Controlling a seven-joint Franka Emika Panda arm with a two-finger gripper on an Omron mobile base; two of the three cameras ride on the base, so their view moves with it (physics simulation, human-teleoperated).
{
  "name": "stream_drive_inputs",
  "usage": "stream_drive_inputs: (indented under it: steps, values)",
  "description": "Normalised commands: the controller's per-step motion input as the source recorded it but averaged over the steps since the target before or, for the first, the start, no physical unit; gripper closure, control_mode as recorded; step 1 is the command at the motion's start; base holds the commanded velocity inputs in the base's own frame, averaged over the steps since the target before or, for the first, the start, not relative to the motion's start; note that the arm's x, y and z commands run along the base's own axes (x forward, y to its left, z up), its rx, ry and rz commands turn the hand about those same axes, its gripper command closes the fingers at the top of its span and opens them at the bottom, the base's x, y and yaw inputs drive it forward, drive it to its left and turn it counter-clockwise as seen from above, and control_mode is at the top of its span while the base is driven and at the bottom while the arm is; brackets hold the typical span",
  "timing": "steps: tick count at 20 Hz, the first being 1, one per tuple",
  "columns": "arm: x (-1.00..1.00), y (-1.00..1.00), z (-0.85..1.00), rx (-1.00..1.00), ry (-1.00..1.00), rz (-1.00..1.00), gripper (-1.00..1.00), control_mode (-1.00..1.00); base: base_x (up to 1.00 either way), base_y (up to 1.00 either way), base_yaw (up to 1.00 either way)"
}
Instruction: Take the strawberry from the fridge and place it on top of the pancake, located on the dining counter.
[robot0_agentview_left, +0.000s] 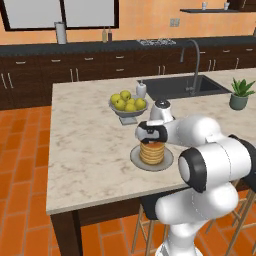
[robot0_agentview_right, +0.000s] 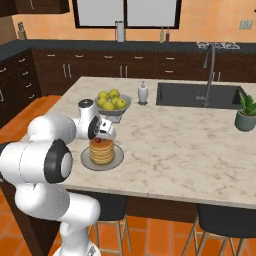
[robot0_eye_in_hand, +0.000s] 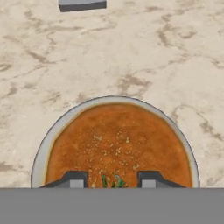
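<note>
The gripper (robot0_eye_in_hand: 112, 180) was seen directly above the pancake (robot0_eye_in_hand: 117, 144), its two dark fingertips (robot0_eye_in_hand: 75, 179) drawn in narrowly around the strawberry (robot0_agentview_right: 98, 140), whose green leaves showed between them. The berry was held just at the top of the stack, a red spot under the hand; whether it touched the pancake could not be told. The pancake sat on a grey plate (robot0_agentview_left: 136, 159) on the dining counter (robot0_agentview_left: 85, 145), just in front of a bowl of yellow-green fruit (robot0_agentview_left: 128, 104).
</note>
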Motion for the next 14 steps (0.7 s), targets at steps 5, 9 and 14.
stream_drive_inputs:
  steps: [5,9,14]
  values:
    - [-0.03,0.0,-0.18,0.0,-0.03,0.0,-1.0,-1.0,0.0,0.0,0.0]
    - [-0.44,-0.02,0.1,0.03,-0.14,0.0,-1.0,-1.0,0.0,0.0,0.0]
    - [-0.87,0.0,0.48,0.03,-0.13,0.0,-1.0,-1.0,0.0,0.0,0.0]
